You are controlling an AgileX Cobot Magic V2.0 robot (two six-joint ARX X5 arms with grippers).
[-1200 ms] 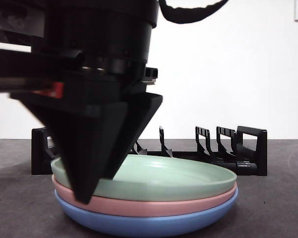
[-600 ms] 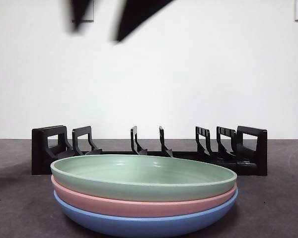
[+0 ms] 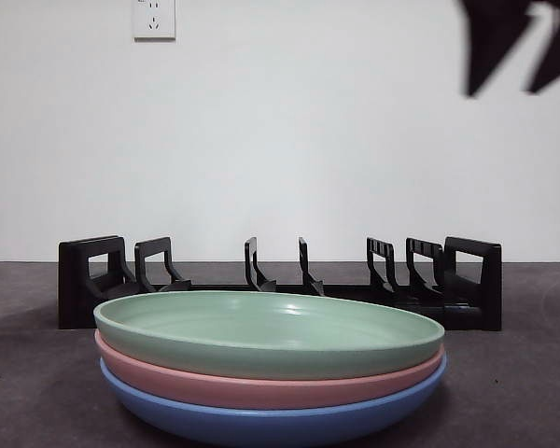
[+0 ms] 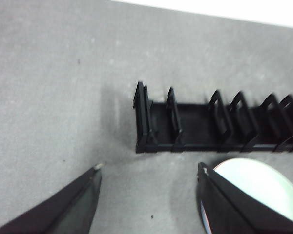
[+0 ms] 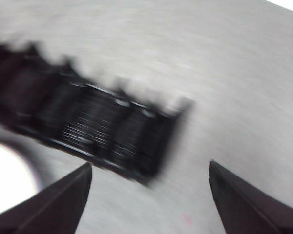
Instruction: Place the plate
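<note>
Fingers of the left gripper (image 4: 149, 178) are spread wide and holding nothing, hanging above the rack (image 4: 210, 124). Those of the right gripper (image 5: 149, 180) are wide and empty too, over the rack's other end. In front of the rack, the green plate (image 3: 269, 331) is sitting on the pink plate (image 3: 261, 385) and blue plate (image 3: 271, 420) on the worktop (image 3: 504, 373). Gripping too deep may be lifting two plates together.

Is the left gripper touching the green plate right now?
Apart. The left wrist view shows the left gripper open above the table, empty, the green plate below it.
</note>
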